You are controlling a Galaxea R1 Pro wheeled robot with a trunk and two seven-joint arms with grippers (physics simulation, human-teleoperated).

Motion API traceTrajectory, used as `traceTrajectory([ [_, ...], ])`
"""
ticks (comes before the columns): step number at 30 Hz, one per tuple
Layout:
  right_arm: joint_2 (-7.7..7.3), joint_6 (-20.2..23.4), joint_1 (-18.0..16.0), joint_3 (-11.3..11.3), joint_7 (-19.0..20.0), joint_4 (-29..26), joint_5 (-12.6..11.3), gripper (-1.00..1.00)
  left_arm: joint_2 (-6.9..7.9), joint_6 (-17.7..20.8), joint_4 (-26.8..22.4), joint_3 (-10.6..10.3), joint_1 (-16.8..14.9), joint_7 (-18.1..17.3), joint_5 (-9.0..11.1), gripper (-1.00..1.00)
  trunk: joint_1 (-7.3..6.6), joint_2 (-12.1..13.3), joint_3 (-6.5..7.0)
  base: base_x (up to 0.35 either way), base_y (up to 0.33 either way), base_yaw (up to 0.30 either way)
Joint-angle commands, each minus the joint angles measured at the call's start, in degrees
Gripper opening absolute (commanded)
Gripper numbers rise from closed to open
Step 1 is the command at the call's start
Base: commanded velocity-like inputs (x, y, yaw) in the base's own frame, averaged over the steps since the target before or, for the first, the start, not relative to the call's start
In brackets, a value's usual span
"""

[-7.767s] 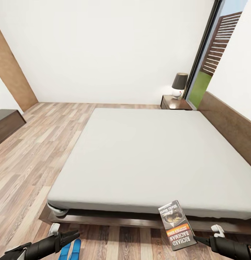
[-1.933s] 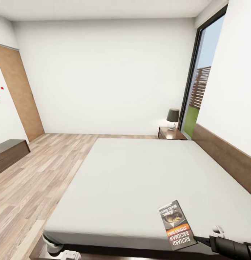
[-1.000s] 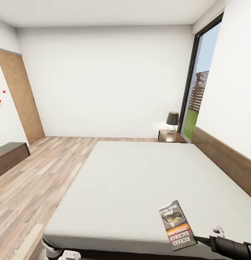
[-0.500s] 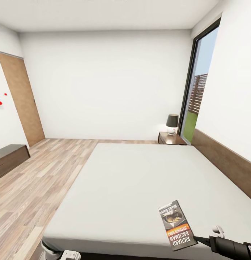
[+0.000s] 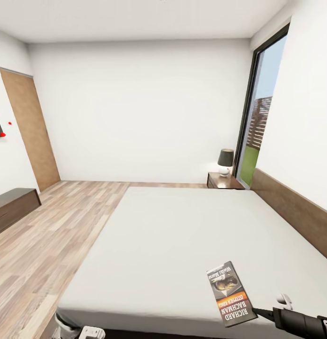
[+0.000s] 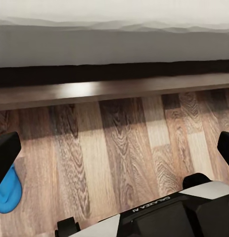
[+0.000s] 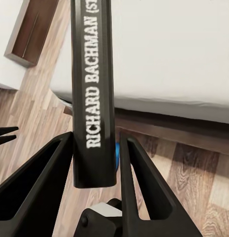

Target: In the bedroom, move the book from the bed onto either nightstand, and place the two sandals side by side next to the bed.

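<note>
The book (image 5: 231, 294), a thin paperback with an orange band and "RICHARD BACHMAN" lettering, hangs over the near right part of the bed (image 5: 182, 235). My right gripper (image 5: 257, 311) is shut on its lower corner. The right wrist view has the book's spine (image 7: 92, 74) pinched between the black fingers (image 7: 144, 187), with a sliver of a blue sandal (image 7: 117, 153) on the floor behind it. My left gripper (image 6: 114, 148) is open, high over the floor by the bed frame (image 6: 114, 91), with a blue sandal (image 6: 8, 190) in view beside one fingertip. A nightstand (image 5: 224, 180) stands at the bed's far corner.
A dark-shaded lamp (image 5: 225, 161) sits on that nightstand, beside a tall black-framed window (image 5: 257, 136). A wooden door (image 5: 29, 129) and a low dark cabinet (image 5: 12, 207) are on the left. Open plank floor (image 5: 64, 221) runs along the bed's left side.
The head camera has tilted up, bringing in more wall and the ceiling, and drifted slightly. The book stays held the same way in my right gripper.
</note>
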Motion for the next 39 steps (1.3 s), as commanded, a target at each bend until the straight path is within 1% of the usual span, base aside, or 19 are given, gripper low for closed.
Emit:
traceTrajectory([
  [1,-0.05,0.56,-0.04,0.40,0.10,-0.04,-0.61,-1.00,0.00,-0.27,-0.01,0.35,-0.05,-0.11,-0.61,1.00,0.02,-0.10,-0.12,0.000,0.000,0.196],
  [39,-0.05,0.59,-0.04,0.40,0.15,-0.04,-0.61,-1.00,0.00,-0.27,0.00,0.34,-0.05,-0.10,-0.61,1.00,0.02,-0.10,-0.12,0.000,0.000,0.287],
])
